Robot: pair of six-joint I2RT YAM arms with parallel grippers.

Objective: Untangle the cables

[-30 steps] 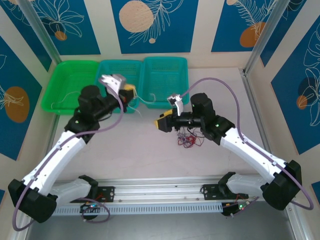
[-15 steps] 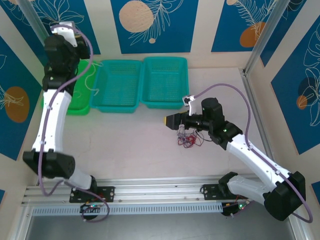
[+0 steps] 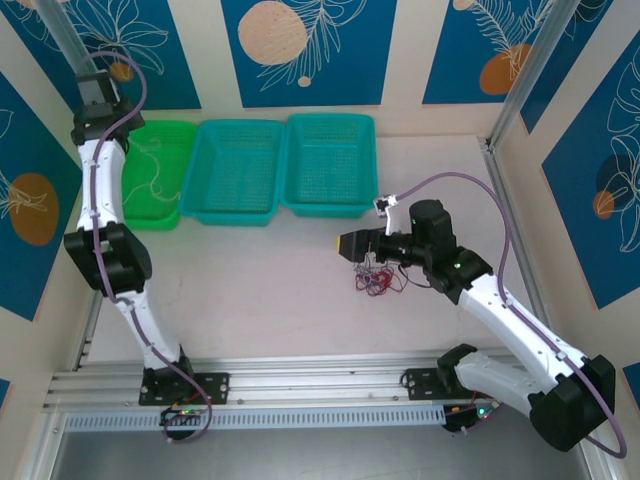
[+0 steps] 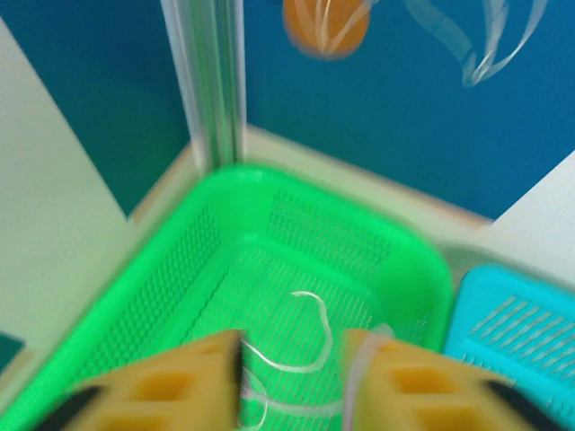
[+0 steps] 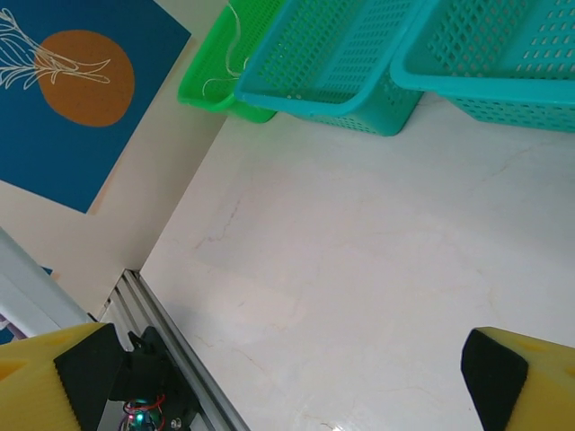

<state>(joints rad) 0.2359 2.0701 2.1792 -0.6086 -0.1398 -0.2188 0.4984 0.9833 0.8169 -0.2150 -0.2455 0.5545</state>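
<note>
A whitish cable [image 4: 310, 355] lies looped on the floor of the green basket [image 4: 135, 314]; the same cable [image 3: 150, 172] shows from above. My left gripper [image 4: 292, 364] hangs over that basket, open, with a strand of the whitish cable draped over its right finger [image 4: 359, 382]. A tangle of red and black cables [image 3: 378, 279] rests on the table. My right gripper [image 3: 347, 243] hovers just above and left of the tangle, open wide, nothing between its fingers [image 5: 54, 368].
Two teal baskets [image 3: 235, 213] [image 3: 330, 207] stand beside the green basket [image 3: 150, 222] along the back wall. An aluminium rail [image 3: 300, 385] runs along the near edge. A metal post [image 4: 211, 81] rises behind the green basket.
My left arm has swung from over the left teal basket up and left over the green basket, and its jaws have parted. The right gripper opened wider and shifted slightly right.
</note>
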